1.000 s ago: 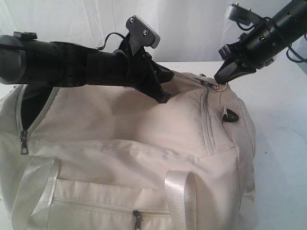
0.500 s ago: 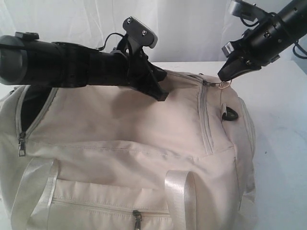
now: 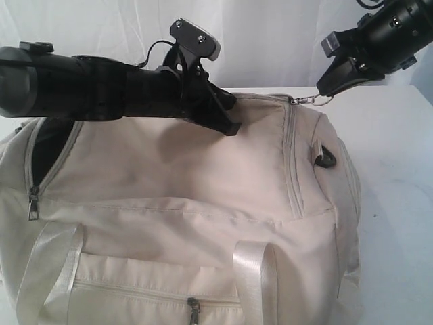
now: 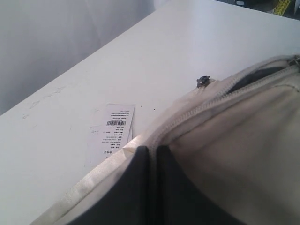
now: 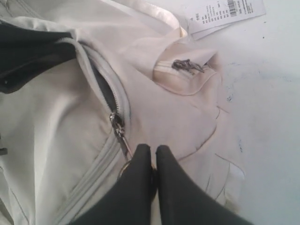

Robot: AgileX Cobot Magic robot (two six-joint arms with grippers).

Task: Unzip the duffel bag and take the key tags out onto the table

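The table (image 3: 399,203) is being taken up largely by the bag (image 3: 189,183), lying across its middle. The left gripper (image 3: 230,128) — fingers pressed together — is pinching the fabric of the bag's top edge at 12 o'clock. By the right gripper (image 3: 325,89), at 1 o'clock, the zipper ring (image 3: 323,101) is being pinched.

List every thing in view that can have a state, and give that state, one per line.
Bag: resting on table.
Top zip: partly open.
End zip: open, dark gap.
Front pocket zip: closed.
Zip pull: pinched, drawn taut.
Right gripper: shut on zip pull.
Left gripper: closed on bag's fabric, holding it.
Paper slip: flat on table.
Key tags: not in view.
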